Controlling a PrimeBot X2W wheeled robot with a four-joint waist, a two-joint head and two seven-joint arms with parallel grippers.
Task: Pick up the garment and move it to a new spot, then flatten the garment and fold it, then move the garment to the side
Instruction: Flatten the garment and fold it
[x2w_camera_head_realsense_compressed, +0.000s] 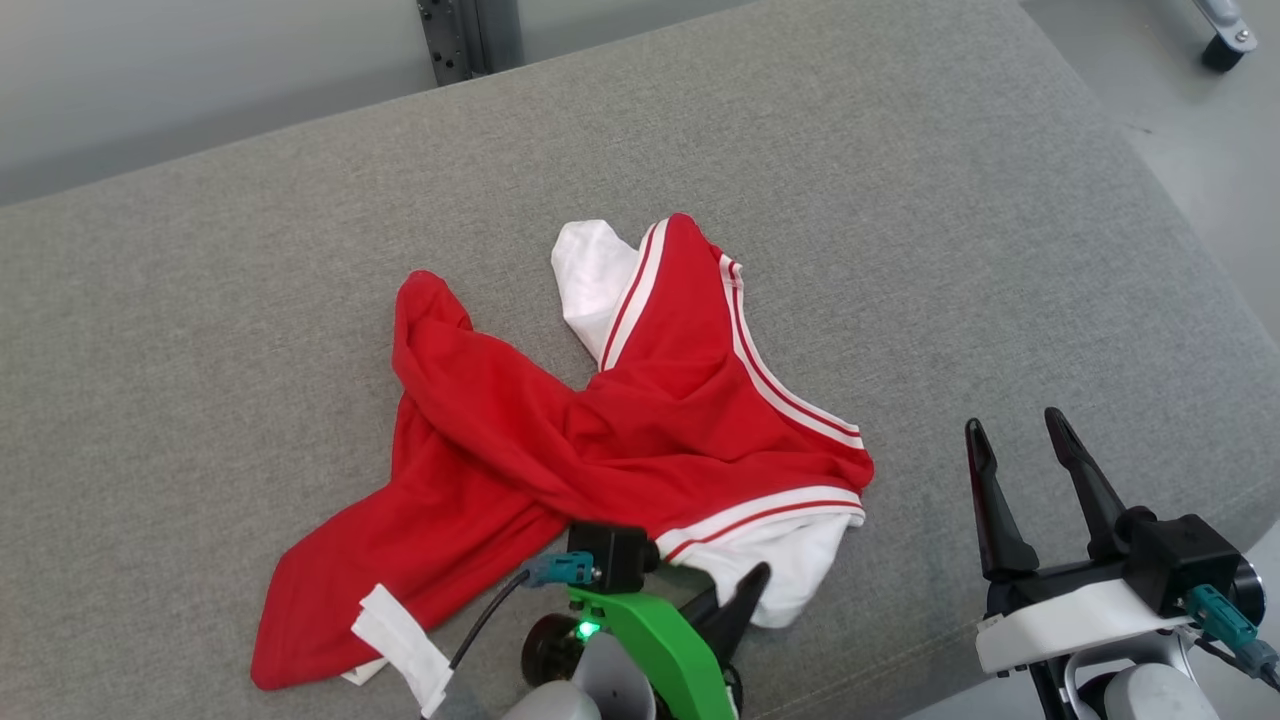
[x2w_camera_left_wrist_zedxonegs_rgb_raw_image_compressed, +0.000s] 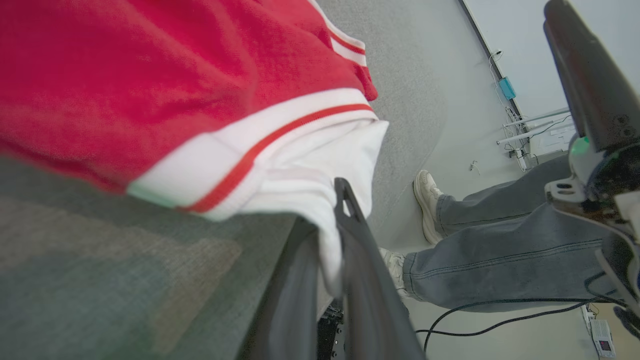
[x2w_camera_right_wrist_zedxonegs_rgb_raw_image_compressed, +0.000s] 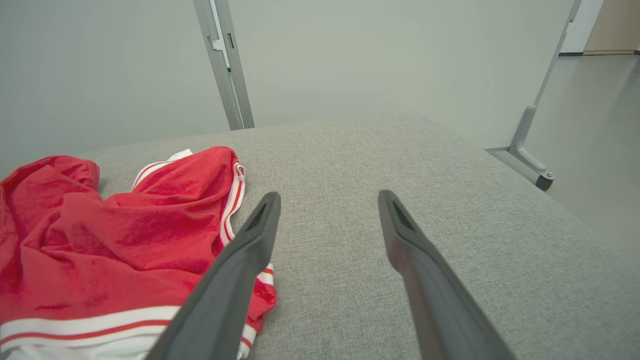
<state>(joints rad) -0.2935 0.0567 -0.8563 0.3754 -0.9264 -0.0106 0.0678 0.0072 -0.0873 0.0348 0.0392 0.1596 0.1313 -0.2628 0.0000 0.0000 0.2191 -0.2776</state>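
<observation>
My left end effector (x2w_camera_left_wrist_zedxonegs_rgb_raw_image_compressed: 325, 215) is pinching the white hem of the red garment (x2w_camera_head_realsense_compressed: 600, 440), at the corner closest to the near edge of the grey surface (x2w_camera_head_realsense_compressed: 900, 200). The garment lies crumpled around the middle of the surface, toward that near edge. My right end effector (x2w_camera_head_realsense_compressed: 1015, 425) is spread over bare fabric by the near right corner, apart from the garment.

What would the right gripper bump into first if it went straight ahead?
Probably the bare grey cushion, though depth is unclear. The right gripper points past the red garment, which lies to its left.
</observation>
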